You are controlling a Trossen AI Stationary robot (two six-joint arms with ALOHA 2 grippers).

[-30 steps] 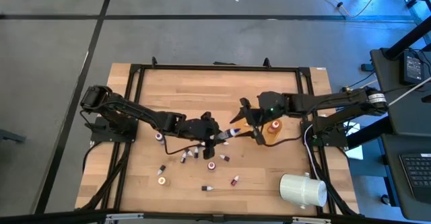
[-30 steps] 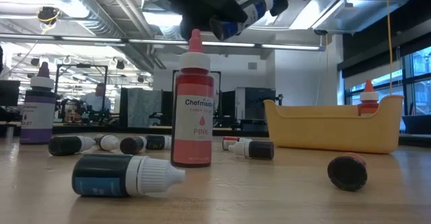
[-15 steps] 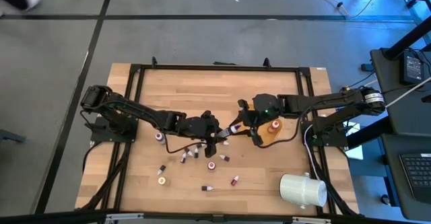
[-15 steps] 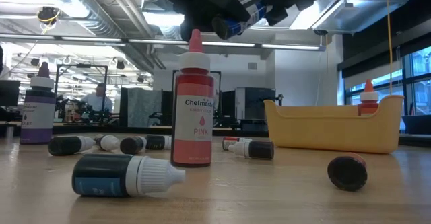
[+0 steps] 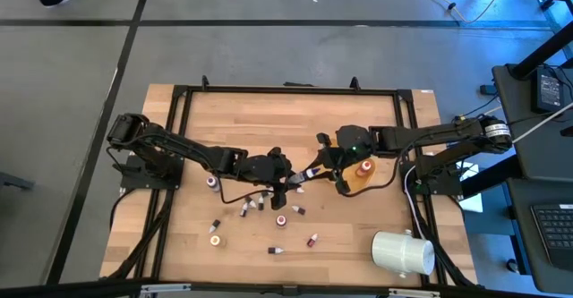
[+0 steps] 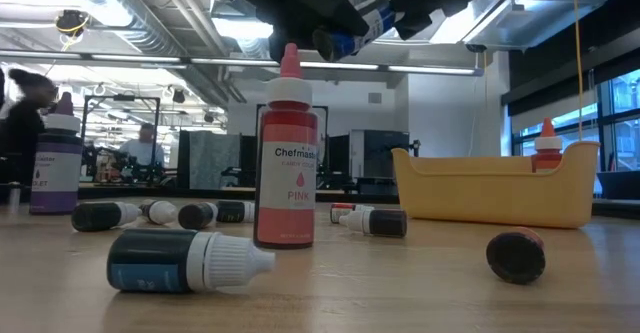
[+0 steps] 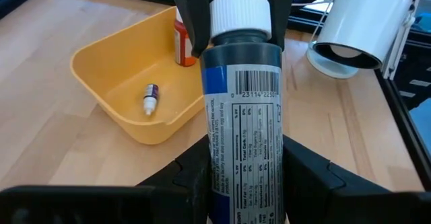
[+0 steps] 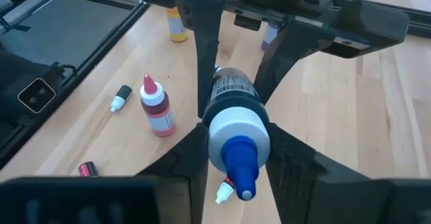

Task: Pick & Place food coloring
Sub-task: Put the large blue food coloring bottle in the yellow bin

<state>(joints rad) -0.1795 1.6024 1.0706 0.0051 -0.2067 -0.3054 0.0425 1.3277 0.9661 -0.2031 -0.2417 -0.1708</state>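
Wooden table (image 5: 358,119) fills the lower middle of my overhead feed; above its middle both grippers pinch one blue-tipped bottle (image 7: 244,126); my left gripper (image 5: 288,183) clamps its body, my right gripper (image 5: 320,166) squeezes its cap end; a yellow bowl (image 7: 114,83) sits just right, other bottles scattered nearer.

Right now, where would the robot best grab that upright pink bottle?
Probably the round body of the pink bottle, below the white cap, with the tool coming down from above and straddling the tip. The bottle stands upright, its straight sides are free, and the tapered tip looks too narrow to hold.
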